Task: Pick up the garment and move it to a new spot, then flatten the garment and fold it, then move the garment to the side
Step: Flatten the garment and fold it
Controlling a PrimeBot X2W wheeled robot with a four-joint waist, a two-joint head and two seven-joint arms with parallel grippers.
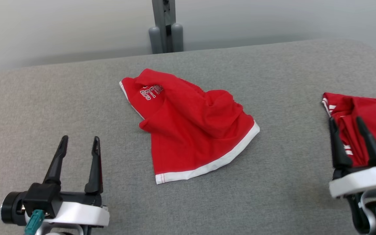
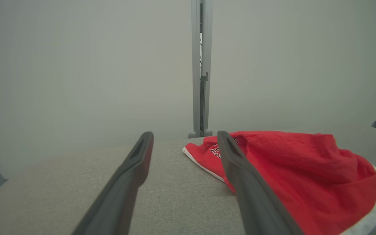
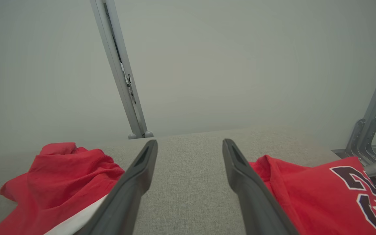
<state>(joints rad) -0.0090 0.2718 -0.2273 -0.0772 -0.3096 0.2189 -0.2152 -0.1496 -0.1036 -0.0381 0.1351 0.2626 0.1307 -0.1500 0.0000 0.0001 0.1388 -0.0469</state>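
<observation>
1. Red cloth with a white band along the hem: the garment (image 1: 191,130) lies crumpled near the middle of the grey padded table (image 1: 273,195). It is bunched into a ridge on its far side, and pale lettering partly shows near its far-left corner
2. Near left of the table: the left gripper (image 1: 80,141) hovers well apart from the garment, fingers spread wide with nothing between them
3. Near right: the right gripper (image 1: 345,121) is likewise wide open and empty. Its fingers stand in front of a second red garment (image 1: 370,111) with dark lettering, which lies at the table's right edge. The right wrist view puts that cloth just beside one finger, not between the two; whether it touches, I cannot tell
4. A grey post (image 1: 166,26) rises behind the table's far edge
5. Progress, as I judge it: the very start. The middle garment is not gripped, lifted, spread or folded
6. Left to do: every step. It has to be picked up, carried to a new spot, flattened, folded and shifted aside
7. I cannot tell whether the piece at the right is folded; it looks rumpled where the fingers cross it
</observation>
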